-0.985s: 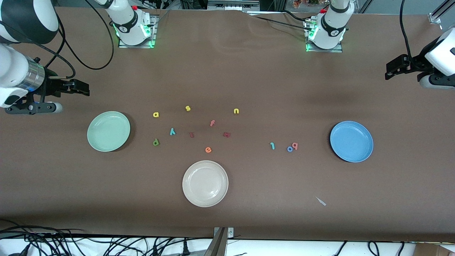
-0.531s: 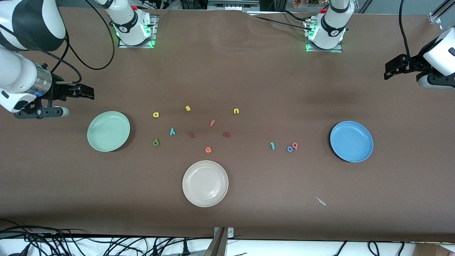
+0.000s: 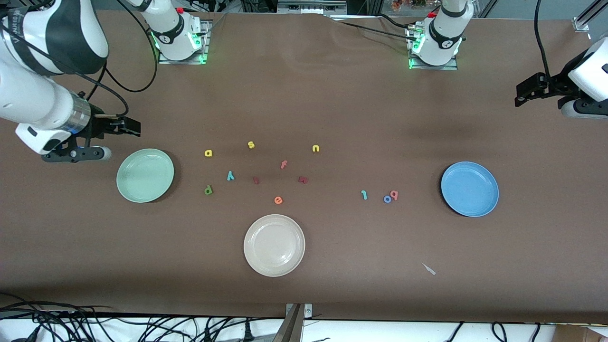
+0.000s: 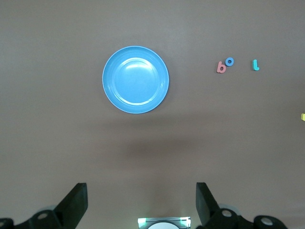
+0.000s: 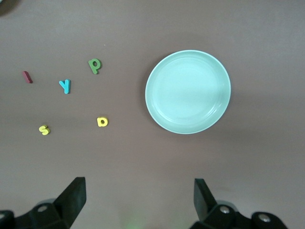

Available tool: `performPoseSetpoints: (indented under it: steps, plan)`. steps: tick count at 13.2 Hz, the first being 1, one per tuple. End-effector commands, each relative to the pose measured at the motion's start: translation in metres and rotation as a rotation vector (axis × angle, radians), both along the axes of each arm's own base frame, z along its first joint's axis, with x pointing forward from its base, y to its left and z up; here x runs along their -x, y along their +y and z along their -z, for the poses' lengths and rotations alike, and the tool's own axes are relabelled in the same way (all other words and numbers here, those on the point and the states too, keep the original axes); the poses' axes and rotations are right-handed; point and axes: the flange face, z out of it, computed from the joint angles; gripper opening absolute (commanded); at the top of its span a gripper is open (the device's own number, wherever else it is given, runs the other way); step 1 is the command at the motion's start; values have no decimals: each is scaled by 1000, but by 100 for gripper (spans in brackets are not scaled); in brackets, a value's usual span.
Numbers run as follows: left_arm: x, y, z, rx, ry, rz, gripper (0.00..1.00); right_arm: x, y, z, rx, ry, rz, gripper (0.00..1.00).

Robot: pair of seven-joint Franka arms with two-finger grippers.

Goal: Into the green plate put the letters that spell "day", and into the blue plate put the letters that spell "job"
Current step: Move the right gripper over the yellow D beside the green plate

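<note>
In the front view you see the right pincer (image 3: 128,127) up over the tabletop (image 3: 332,104) just beside the green plate (image 3: 145,175), its jaws apart and empty. The left pincer (image 3: 522,95) hangs over the left arm's end, also apart and empty. The yellow "a" (image 3: 208,153), teal "y" (image 3: 230,175) and green "d" (image 3: 208,190) lie near the green plate. The teal "l" (image 3: 364,194), blue "o" (image 3: 387,199) and pink "b" (image 3: 394,194) lie near the blue plate (image 3: 470,189), the "o" and "b" touching.

In the left wrist view you look down on the blue plate and the "b", "o" and "l", the fingers (image 4: 76,202) wide apart.

In the right wrist view you see the green plate beside the "d", "y" and "a", the fingers (image 5: 74,195) spread.
</note>
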Motion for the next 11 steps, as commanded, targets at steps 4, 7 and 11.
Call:
performPoseSetpoints:
  steps: [4,7,11]
  plan:
    - [0,0,-4,6,1,-3,100,15,42,35,-1,-33,66,100]
    - [0,0,-3,6,4,-3,100,27,69,63,2,-51,88,100]
    - [0,0,-4,9,3,-3,100,43,78,93,-3,-73,74,100]
